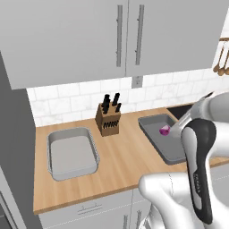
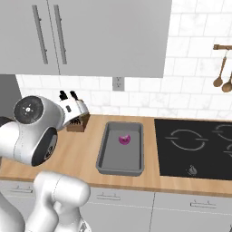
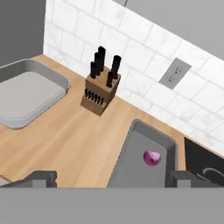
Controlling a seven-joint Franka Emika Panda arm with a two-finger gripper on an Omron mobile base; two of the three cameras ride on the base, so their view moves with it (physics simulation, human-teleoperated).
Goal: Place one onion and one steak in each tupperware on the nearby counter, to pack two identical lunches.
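Just below the hand, whose two dark fingertips stand wide apart with nothing between them, runs the light wood-grain table. The hand hangs above it, looking down and forward toward the tiled back wall.

Nearest the hand, ahead and a little to its right, lies the darker grey tupperware, a shallow rectangular tray with rounded corners and a flat rim. Its near end reaches almost under the right fingertip. Inside it, toward the far half and well clear of the walls, sits one small purple onion, rounded and glossy. It is apart from the hand, untouched.

Off to the left, well apart from the first, lies the second tupperware, paler grey, the same shallow shape, its floor bare. From the left base camera the two trays lie on either side of a wooden knife block; the block stands upright between them, near the wall, with black handles sticking out of its top.

Right of the darker tray, just beside it, begins a black cooktop set into the table. On the wall beyond, a grey outlet is mounted in the white tiles, and wooden spoons hang farther right.
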